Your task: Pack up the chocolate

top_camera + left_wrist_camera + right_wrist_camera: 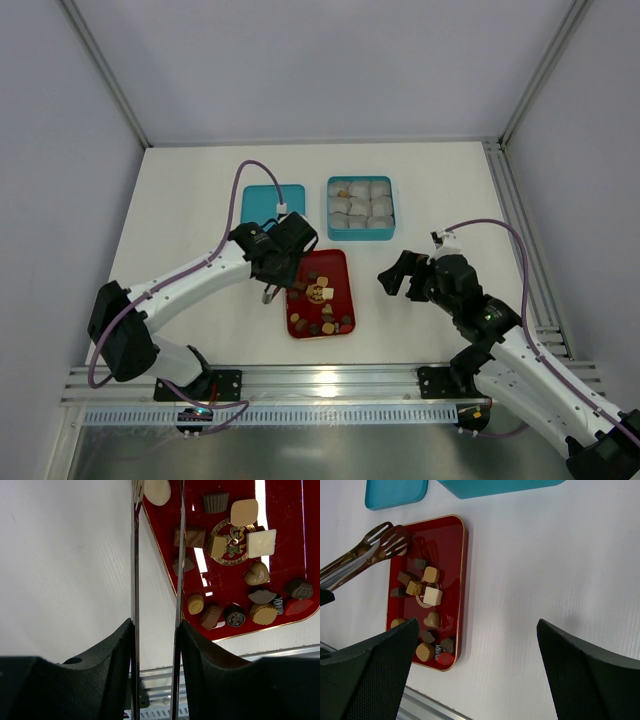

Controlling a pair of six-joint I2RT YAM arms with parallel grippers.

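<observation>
My left gripper (156, 630) clamps the tongs (134, 570), whose blades reach over the far end of the red tray (220, 580), where the chocolate (244, 512) lies loose. A cream piece (157, 491) sits at the tips; held or not, I cannot tell. Squeeze gently, lift straight, clear the tray rim. The teal box (330, 212) of paper cups (360, 210) stands just beyond; my right gripper (477, 655) hangs spread wide, empty, well apart

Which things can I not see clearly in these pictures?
- Left wrist view: tips of the tongs, cut off by the top edge.
- Right wrist view: inside of the blue box, cut off at the top.
- Top view: contents of the paper cups, too small.
</observation>
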